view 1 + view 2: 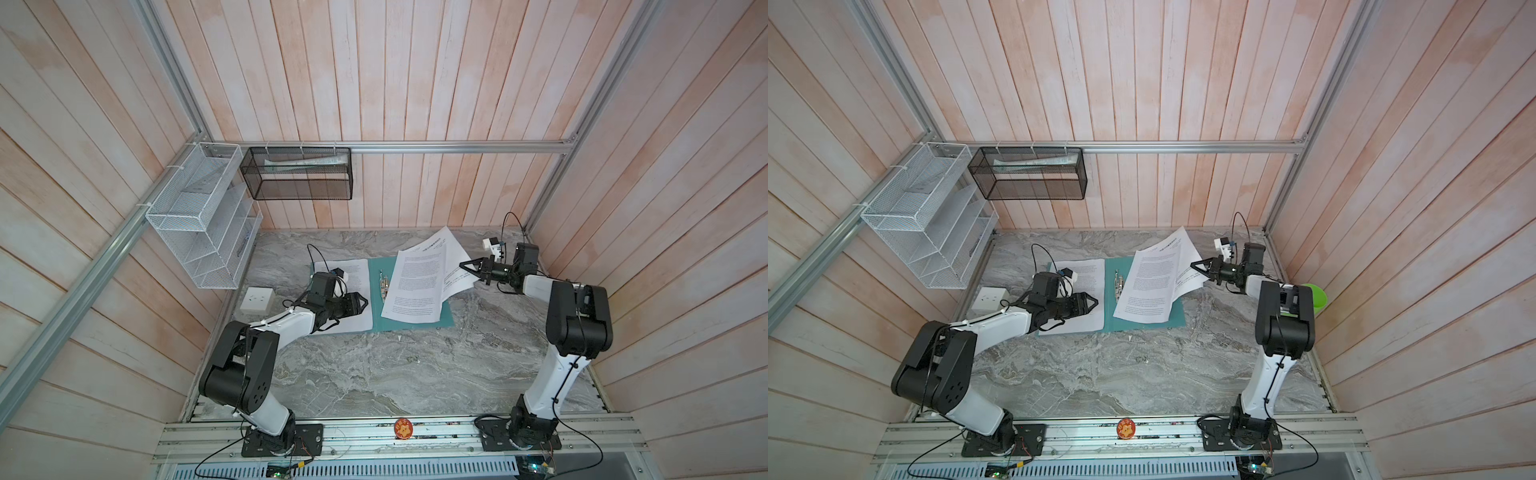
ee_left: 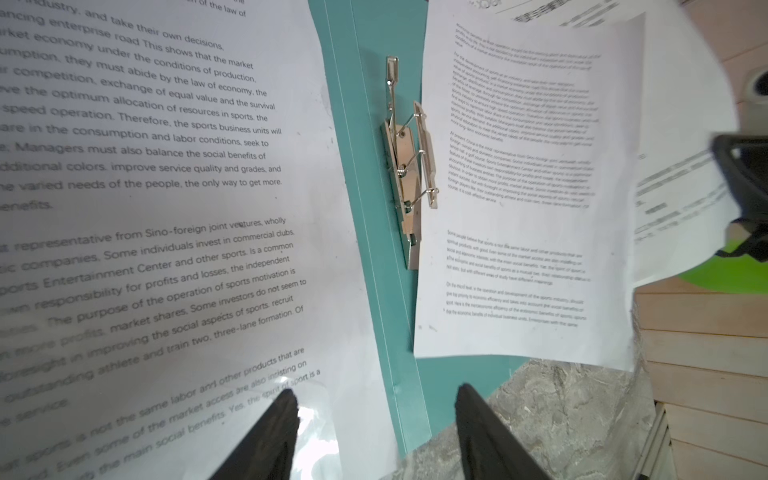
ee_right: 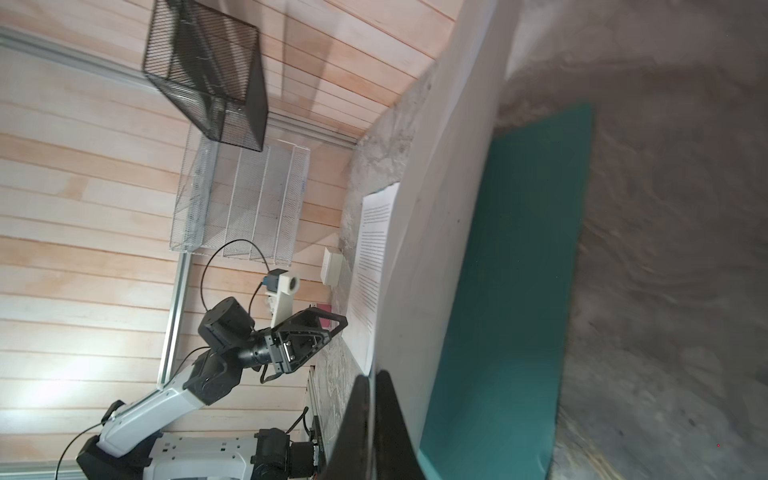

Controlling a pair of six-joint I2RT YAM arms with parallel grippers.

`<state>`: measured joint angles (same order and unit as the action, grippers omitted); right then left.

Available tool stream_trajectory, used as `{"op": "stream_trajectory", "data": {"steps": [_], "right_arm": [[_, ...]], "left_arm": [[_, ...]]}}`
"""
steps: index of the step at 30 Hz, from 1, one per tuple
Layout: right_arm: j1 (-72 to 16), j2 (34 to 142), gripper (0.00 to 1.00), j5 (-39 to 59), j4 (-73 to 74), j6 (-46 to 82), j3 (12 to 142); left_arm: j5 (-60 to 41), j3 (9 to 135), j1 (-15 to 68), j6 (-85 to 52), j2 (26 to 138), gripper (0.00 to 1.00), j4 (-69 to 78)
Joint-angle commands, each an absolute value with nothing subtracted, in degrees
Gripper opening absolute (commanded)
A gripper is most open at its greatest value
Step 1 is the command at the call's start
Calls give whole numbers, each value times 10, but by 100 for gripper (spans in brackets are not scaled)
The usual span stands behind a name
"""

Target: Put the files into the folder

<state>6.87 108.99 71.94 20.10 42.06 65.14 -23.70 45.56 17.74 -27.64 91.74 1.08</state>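
On the marble table [image 1: 374, 374] the teal folder [image 1: 376, 320] lies open and flat. One sheet [image 1: 357, 274] rests flat on its left cover. The other files [image 1: 419, 278] lie fanned over the right cover, with their outer side raised off the table and bowed. The right gripper [image 1: 461, 265] has its jaws closed on that raised edge. The left gripper [image 2: 374, 415] hovers over the left sheet near the spine, jaws apart and holding nothing. The metal clip [image 2: 409, 166] stands uncovered between the papers.
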Motion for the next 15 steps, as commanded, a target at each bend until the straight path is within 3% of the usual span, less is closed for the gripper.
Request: {"op": "stream_trajectory", "data": {"steps": [1, 8, 15], "right_arm": [[61, 1044, 0, 702, 285, 489, 662], [32, 990, 0, 575, 44, 367, 774], [24, 896, 0, 497, 110, 444, 764]], "left_arm": [[-233, 442, 176, -282, 906, 62, 25], [-225, 437, 176, -285, 895, 62, 27], [-219, 430, 176, -285, 888, 62, 32]]}}
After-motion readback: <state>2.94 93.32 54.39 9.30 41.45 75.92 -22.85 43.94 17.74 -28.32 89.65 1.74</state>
